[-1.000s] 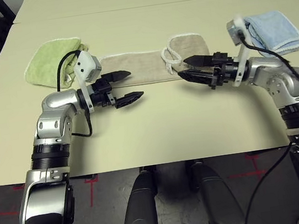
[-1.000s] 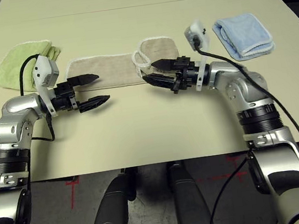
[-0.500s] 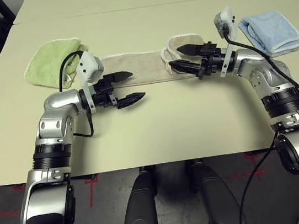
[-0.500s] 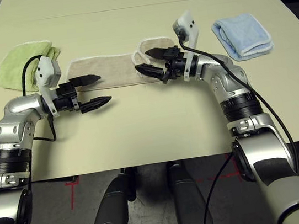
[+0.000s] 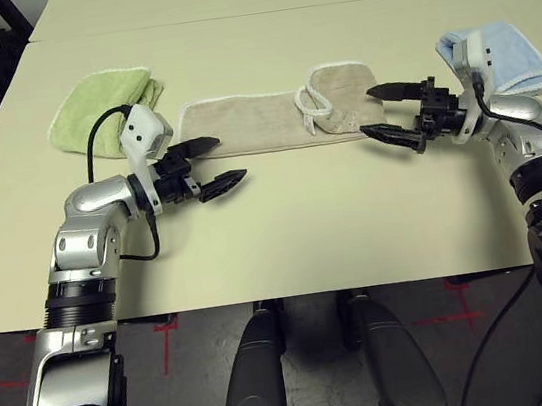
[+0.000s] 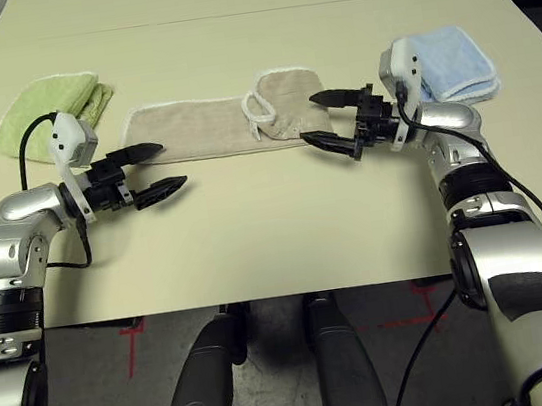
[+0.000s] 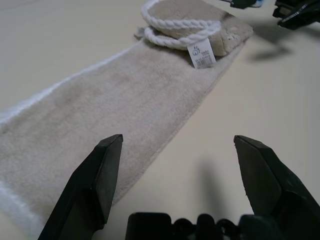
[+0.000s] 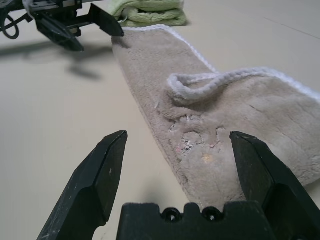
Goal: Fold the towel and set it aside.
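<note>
Currently, both my black two-fingered grippers, the left (image 5: 207, 166) and the right (image 5: 380, 115), were spread wide with nothing between the fingers. By them, on the pale cream table (image 5: 285, 231), lay the beige terry towel with white stitched edging (image 5: 240, 125), a long strip with its right-hand end folded over and the white corner loop (image 5: 312, 106) on top. Farther out, the folded light green towel (image 5: 97, 111) sat to the left, the folded light blue one (image 5: 508, 54) to the right. Folding looked partly done; probably the left end still needed folding in, then setting aside.
</note>
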